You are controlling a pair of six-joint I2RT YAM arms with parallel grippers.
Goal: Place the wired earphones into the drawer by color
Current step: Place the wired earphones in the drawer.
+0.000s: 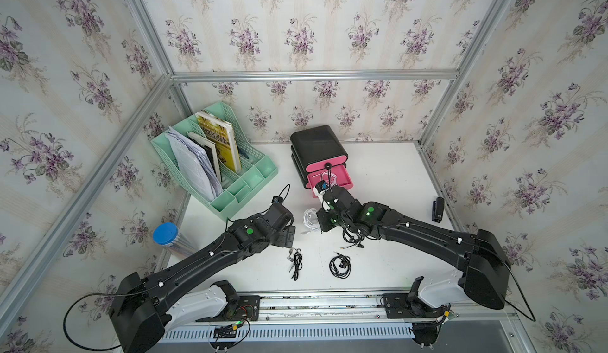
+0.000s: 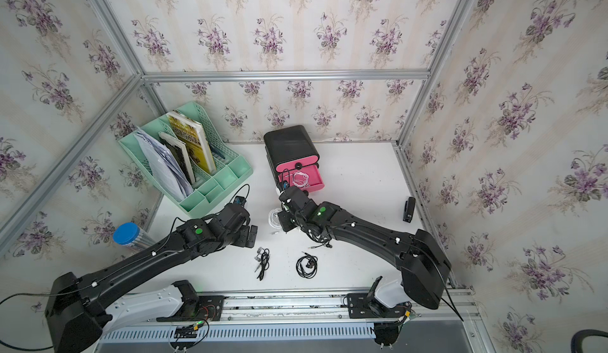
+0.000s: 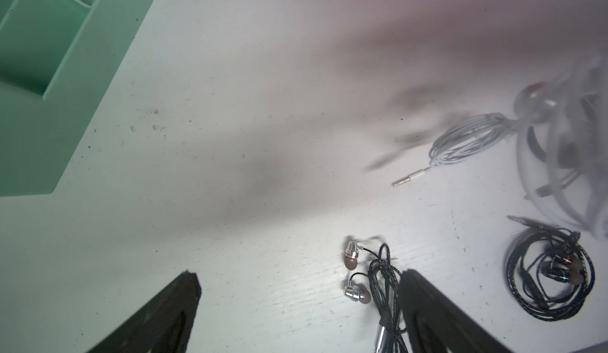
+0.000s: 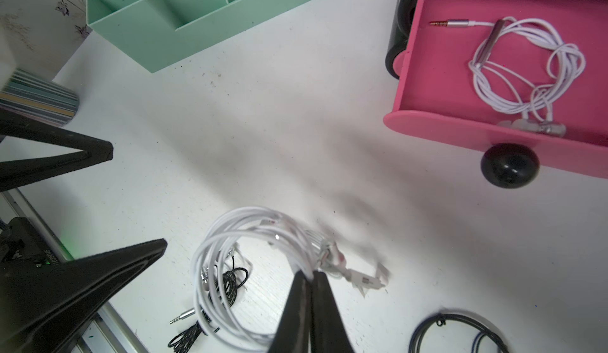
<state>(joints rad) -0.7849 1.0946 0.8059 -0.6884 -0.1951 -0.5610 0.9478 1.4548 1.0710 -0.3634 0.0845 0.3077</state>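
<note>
**Right wrist view.** Right gripper (image 4: 311,277): jaws closed flat together, pinching a strand of the white coil (image 4: 250,214). The coil's loops hang loose below the tips, and part of it is smeared. Drawer (image 4: 444,127): pink, pulled out, holding one stowed set (image 4: 564,53), also white, so it reads as the white compartment.

Handling advice:
- Carry the coil high enough that the dangling loops clear the drawer front and its knob (image 4: 509,165).
- Centre it over bare pink floor and lower until the slack pools inside, then release.
- A low or early drop would likely leave a loop draped over the rim.

Only this view shows the pinch.

**Left wrist view.** Left gripper (image 3: 299,280): jaws spread wide, nothing between them, over bare table (image 3: 230,137). A black set (image 3: 385,279) lies just beside one finger, with a second black set (image 3: 559,269) near it. A white bundle (image 3: 467,140) hangs above the table with its jack. The silver buds and that plug show clearly only here. The drawer is no more than a pink blur.

**Top views.** The dial is laid on the table, with 12 at the back wall.
- Cabinet (image 1: 317,147): 12.
- Organizer (image 1: 230,170): 10.
- Tube (image 1: 166,234): 8.
- Stapler (image 1: 438,209): 3.
- Black sets: two at 6, a third between 4 and 5.

The right arm covers its own jaws and the pinch. Red set: none made out.
</note>
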